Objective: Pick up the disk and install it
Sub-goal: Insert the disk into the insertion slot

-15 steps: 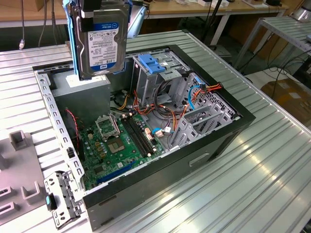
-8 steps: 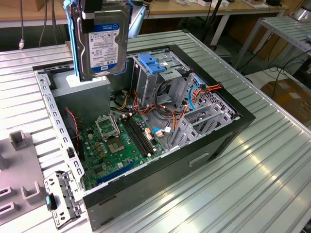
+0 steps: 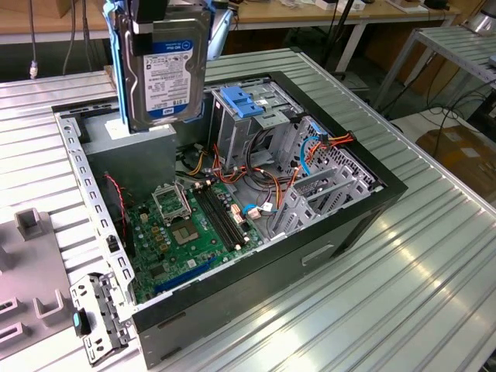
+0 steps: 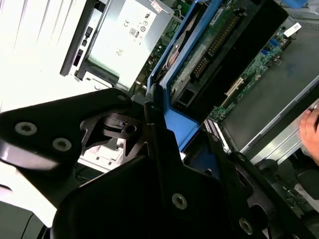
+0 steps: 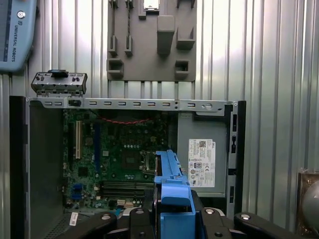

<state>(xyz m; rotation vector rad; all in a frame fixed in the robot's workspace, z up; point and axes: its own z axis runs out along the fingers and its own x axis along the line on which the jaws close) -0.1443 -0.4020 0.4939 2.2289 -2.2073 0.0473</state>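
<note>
The gripper [image 3: 151, 19] clamps the disk [image 3: 167, 74] upright, its lower edge clear above the open case [image 3: 310, 256].

Exterior view: raised, oblique, mid-range, looking down into the open computer case [image 3: 256, 291] on the ribbed counter [image 3: 403, 294].
First wrist view: straight down from well above the case.
Second wrist view: close, tilted, along the end effector [image 4: 172, 117].
Shared by all three: motherboard [image 3: 186, 232], power-supply box [image 5: 199, 149], disk [image 3: 167, 66].
</note>
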